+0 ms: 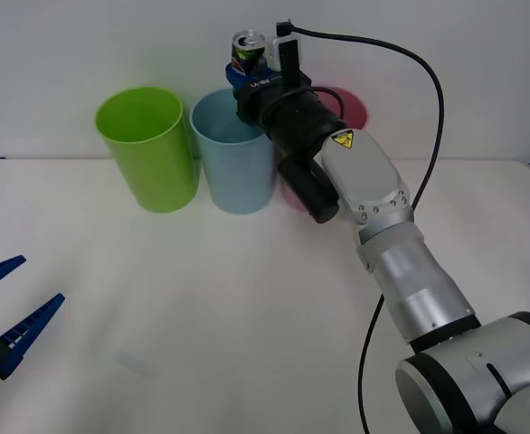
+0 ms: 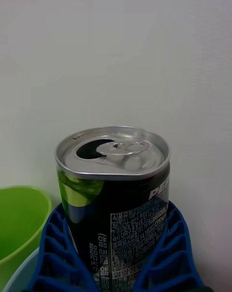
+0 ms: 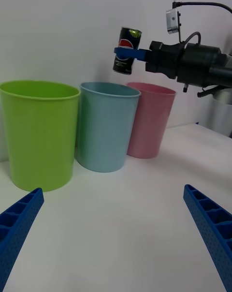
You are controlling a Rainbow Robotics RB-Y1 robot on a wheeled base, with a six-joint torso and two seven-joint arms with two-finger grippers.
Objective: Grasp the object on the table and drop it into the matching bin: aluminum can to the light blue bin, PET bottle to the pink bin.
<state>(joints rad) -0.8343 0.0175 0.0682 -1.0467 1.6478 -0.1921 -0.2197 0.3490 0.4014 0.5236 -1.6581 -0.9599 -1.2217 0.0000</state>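
Note:
The aluminum can (image 1: 248, 43) has a silver top with a pull-tab and a dark body with green, red and white print. My right gripper (image 1: 247, 74) is shut on it, and its blue fingers (image 2: 53, 253) press the can (image 2: 113, 200) from both sides. The can (image 3: 126, 50) hangs slightly tilted in the air above the light blue bin (image 1: 233, 158), over the part of its rim nearest the pink bin (image 1: 354, 110). My left gripper (image 1: 16, 303) rests open well above the white table (image 1: 247, 298) at the near left, with nothing between its fingers.
A lime green bin (image 1: 147, 149) stands to the left of the light blue bin (image 3: 106, 127), with the pink bin (image 3: 150, 123) on the other side, all in a row at the table's far edge against a white wall. My right arm partly hides the pink bin.

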